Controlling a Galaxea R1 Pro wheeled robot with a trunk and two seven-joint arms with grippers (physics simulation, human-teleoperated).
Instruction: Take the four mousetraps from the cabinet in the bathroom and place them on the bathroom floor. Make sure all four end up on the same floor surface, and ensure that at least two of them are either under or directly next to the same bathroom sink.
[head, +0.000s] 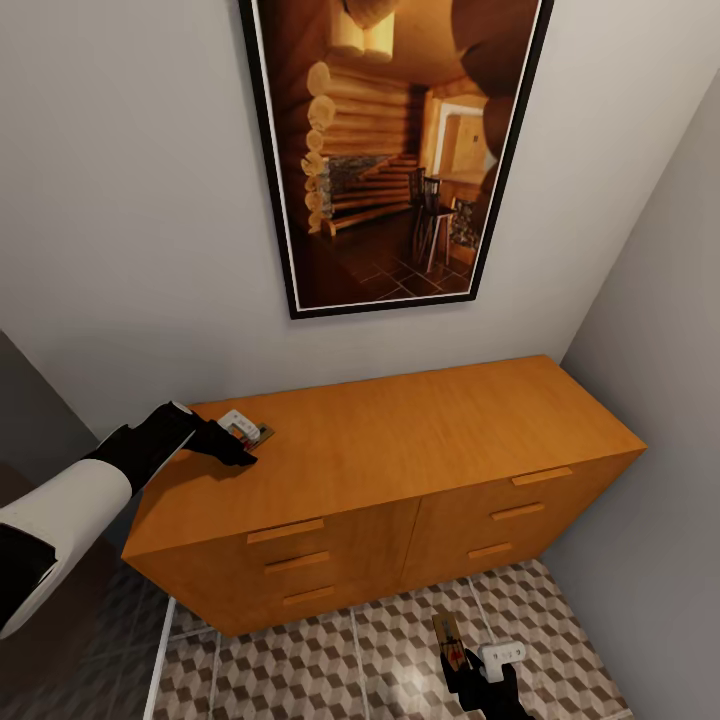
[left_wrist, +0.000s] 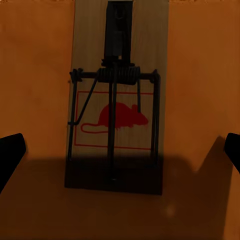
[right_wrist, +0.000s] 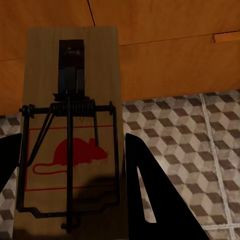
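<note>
Left gripper (head: 240, 452) open over a mousetrap (head: 252, 432) lying flat at the cabinet (head: 400, 450) top's back-left corner (fingers either side, apart). Right gripper (head: 478, 672) clamps a second mousetrap (head: 448, 640) above the bathroom floor (head: 380, 650).

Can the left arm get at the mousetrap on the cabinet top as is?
Probably yes. The left end effector hangs right at the mousetrap on the cabinet top, fingers spread to either side of the board, which lies flat with nothing on or beside it.
</note>
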